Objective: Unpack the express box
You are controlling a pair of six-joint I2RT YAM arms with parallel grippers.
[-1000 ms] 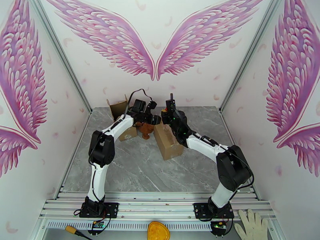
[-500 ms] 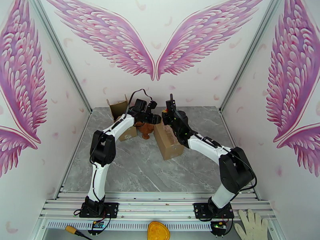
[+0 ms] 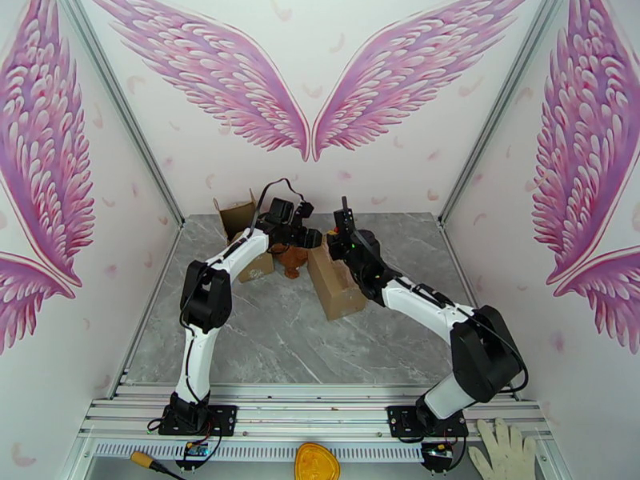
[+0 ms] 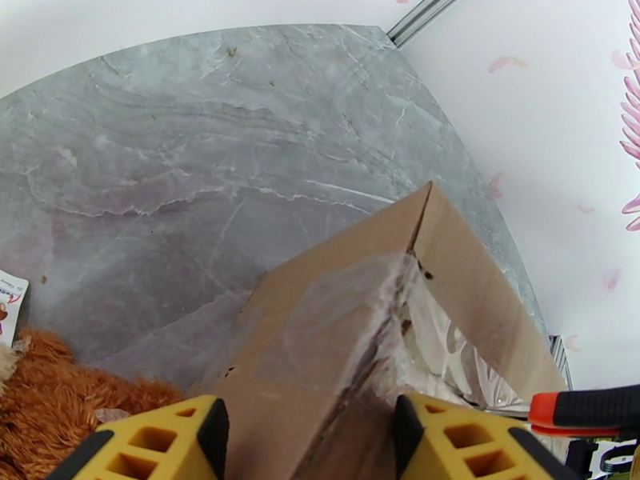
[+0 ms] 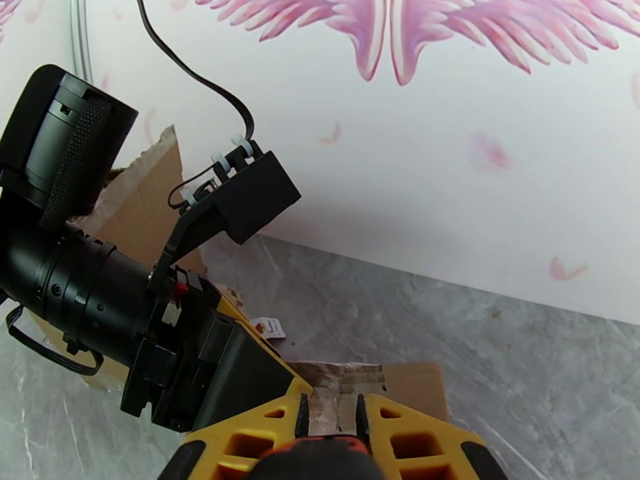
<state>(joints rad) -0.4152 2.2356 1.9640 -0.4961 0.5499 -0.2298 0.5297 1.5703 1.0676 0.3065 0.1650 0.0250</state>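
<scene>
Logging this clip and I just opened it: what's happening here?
Both arms are at the taped cardboard box. The left gripper straddles its upper edge, jaws apart; whether they pinch it is unclear. The right gripper, just beside it, grips an orange-handled tool. A brown plush toy lies beside the box.

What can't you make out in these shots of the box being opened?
Box inside: left wrist view, cardboard and tape cover it; top view, the arms overlap its far end.
Tool tip: right wrist view, hidden behind the handle.
Left gripper contact with the box: left wrist view, unclear where the fingertips meet it.
Teddy: left wrist view, cropped at the corner.
</scene>
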